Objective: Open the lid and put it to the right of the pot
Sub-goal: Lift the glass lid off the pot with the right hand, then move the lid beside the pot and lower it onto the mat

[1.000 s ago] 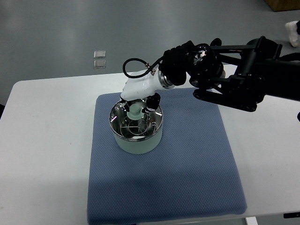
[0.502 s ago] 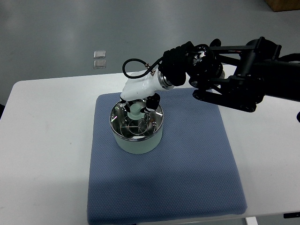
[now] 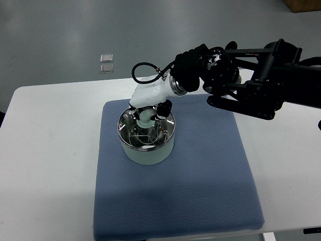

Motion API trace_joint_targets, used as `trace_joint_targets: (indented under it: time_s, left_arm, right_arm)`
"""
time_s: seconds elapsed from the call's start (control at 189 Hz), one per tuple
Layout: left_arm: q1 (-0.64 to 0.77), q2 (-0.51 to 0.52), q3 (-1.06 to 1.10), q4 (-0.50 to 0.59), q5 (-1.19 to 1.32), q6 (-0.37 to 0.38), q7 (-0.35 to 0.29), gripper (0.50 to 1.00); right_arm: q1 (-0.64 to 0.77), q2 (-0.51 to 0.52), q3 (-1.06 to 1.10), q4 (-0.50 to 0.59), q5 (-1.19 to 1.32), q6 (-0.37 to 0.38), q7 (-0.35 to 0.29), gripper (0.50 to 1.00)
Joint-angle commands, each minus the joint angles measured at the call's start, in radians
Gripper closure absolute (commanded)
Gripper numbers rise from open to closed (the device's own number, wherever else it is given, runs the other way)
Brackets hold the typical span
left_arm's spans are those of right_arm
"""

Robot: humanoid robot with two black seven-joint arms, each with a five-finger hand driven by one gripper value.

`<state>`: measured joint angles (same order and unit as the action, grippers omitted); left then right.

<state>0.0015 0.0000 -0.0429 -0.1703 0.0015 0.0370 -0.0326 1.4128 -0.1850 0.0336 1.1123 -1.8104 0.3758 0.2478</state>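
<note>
A pale green pot (image 3: 147, 150) stands on the left part of a blue mat (image 3: 175, 175). Its glass lid (image 3: 146, 131) with a steel rim sits on top, and a pale green knob (image 3: 144, 119) sticks up from the middle. My right hand (image 3: 148, 111), white with dark fingertips, reaches in from the right on a black arm (image 3: 251, 85). Its fingers are curled around the knob from above. The lid rests level on the pot. The left arm does not show.
The mat lies on a white table (image 3: 50, 150). The stretch of mat to the right of the pot is bare. Two small square plates (image 3: 106, 63) lie on the grey floor beyond the table's far edge.
</note>
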Motion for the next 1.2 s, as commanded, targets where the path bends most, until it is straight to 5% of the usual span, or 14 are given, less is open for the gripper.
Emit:
trace_joint_targets:
  time_s: [0.0, 0.561, 1.195]
  left_arm:
    - [0.0, 0.0, 0.0, 0.0, 0.0, 0.0, -0.001, 0.5]
    - [0.0, 0.0, 0.0, 0.0, 0.0, 0.0, 0.0, 0.5]
    - [0.0, 0.0, 0.0, 0.0, 0.0, 0.0, 0.0, 0.5]
  right_arm:
    - [0.0, -0.001, 0.002, 0.006, 0.002, 0.0, 0.004, 1.0]
    - [0.034, -0.045, 0.005, 0.049, 0.014, 0.002, 0.011, 1.0]
    - [0.054, -0.344, 0.026, 0.1, 0.029, -0.003, 0.051, 1.0]
